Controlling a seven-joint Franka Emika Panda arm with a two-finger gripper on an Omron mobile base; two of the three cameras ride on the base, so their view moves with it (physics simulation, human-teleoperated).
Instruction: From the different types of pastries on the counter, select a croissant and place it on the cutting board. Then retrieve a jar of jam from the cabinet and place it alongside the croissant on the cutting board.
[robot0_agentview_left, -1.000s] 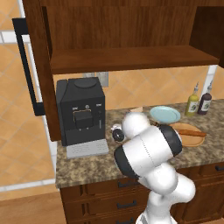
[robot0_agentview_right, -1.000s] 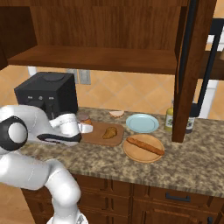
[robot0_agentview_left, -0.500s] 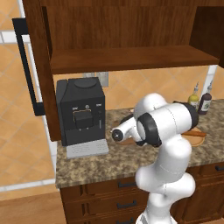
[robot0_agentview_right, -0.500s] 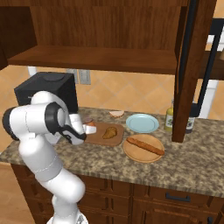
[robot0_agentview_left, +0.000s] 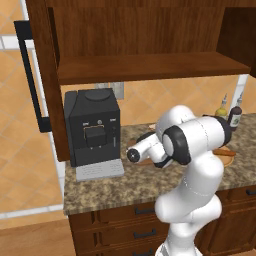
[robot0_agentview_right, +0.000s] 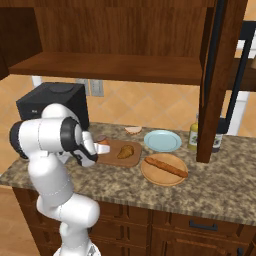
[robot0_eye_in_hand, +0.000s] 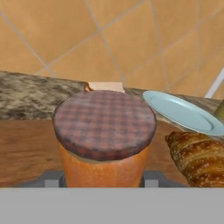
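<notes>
My gripper (robot0_eye_in_hand: 101, 179) is shut on the jar of jam (robot0_eye_in_hand: 105, 131), an orange jar with a checked reddish lid. In the right base view the gripper (robot0_agentview_right: 101, 148) sits over the left end of the cutting board (robot0_agentview_right: 131, 158). The golden-brown croissant (robot0_agentview_right: 125, 151) lies on the board just right of the jar and shows close beside it in the hand view (robot0_eye_in_hand: 197, 157). Whether the jar rests on the board I cannot tell. Other pastries lie on the counter (robot0_agentview_right: 220, 185): a pale tan piece (robot0_agentview_right: 133, 130) and a long orange piece (robot0_agentview_right: 166, 166). The cabinet (robot0_agentview_right: 110, 67) hangs above.
A black coffee machine (robot0_agentview_left: 92, 127) stands left of the board. A light blue plate (robot0_agentview_right: 162, 141) and a round wooden plate (robot0_agentview_right: 150, 175) sit to the right, with bottles (robot0_agentview_right: 194, 137) beyond. The cabinet's side panel (robot0_agentview_right: 215, 85) comes down at the right.
The arm has straightened up from a low crouch, its elbow rising. The hand with the jar has stayed at the left end of the board.
</notes>
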